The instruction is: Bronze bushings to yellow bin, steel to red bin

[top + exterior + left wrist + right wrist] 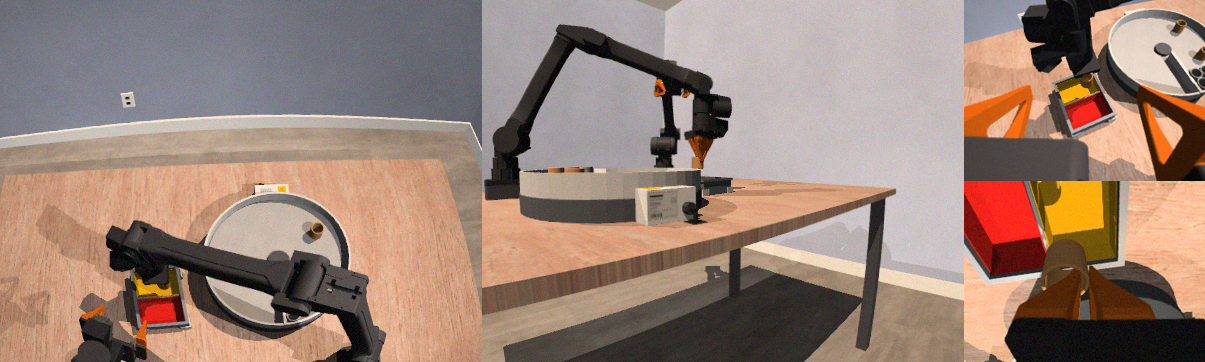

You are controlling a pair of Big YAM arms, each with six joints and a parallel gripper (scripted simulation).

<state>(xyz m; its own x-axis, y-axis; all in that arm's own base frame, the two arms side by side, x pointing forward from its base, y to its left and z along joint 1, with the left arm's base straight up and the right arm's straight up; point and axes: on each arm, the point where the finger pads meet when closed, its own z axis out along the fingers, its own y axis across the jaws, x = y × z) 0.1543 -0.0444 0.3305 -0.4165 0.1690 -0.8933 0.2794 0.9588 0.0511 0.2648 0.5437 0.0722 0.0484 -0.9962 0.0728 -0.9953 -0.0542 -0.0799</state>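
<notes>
My right gripper point(700, 155) point(1084, 271) is shut on a bronze bushing point(697, 163) point(1089, 77) point(1065, 252), pinching its wall above the yellow bin point(172, 291) point(1071, 94) point(1077, 217), near the divider. The red bin point(160, 311) point(1084, 113) point(1004, 213) adjoins it. My left gripper point(124, 316) point(672, 91) point(1084, 90) is open and empty beside the bins. On the turntable point(235, 235) point(592, 185) point(1131, 44), one bronze bushing point(319, 228) point(1180, 27) stands apart; another point(1200, 54) stands near grey steel bushings point(1196, 73). The right arm hides part of the turntable in the top view.
The turntable has a raised wall, a central hub point(1162, 49) and a straight divider bar point(1182, 73). A white labelled box point(271, 189) point(662, 205) stands against its far side. The right arm point(215, 262) stretches across the turntable to the bins.
</notes>
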